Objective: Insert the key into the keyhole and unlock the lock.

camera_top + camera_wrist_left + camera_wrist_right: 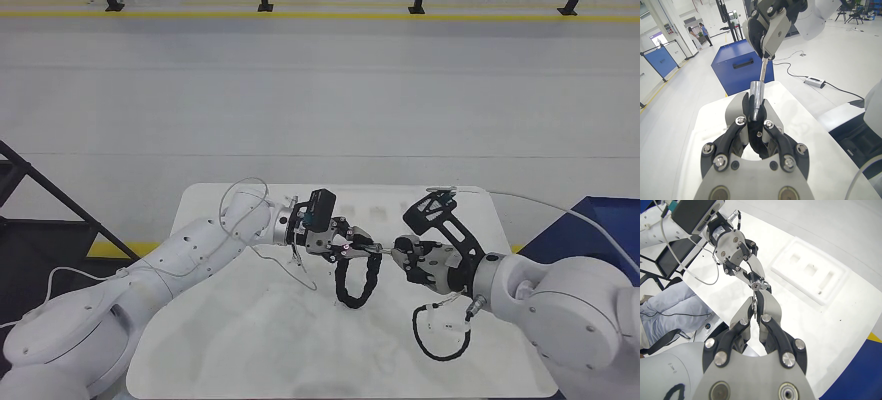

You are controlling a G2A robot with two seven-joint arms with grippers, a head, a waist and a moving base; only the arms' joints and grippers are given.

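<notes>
My left gripper [755, 103] is shut on a chrome lock cylinder [756, 92], held above the white table [250, 330]. The lock's black cable loop [357, 282] hangs below it. Facing it, my right gripper [755, 300] is shut on the key [754, 307], whose blade [763, 71] points at the lock's round face [756, 286]. The keyhole slot shows dark, with the key's tip right at the face's rim. From above, the left gripper [348, 245] and the right gripper [400, 250] meet nose to nose over the table's middle.
A white foam tray [836, 279] with rectangular recesses lies on the table behind the grippers. A blue box [725, 62] stands on the floor past the table's edge. A black frame [40, 200] stands at the left. Another black cable loop [440, 340] hangs by the right arm.
</notes>
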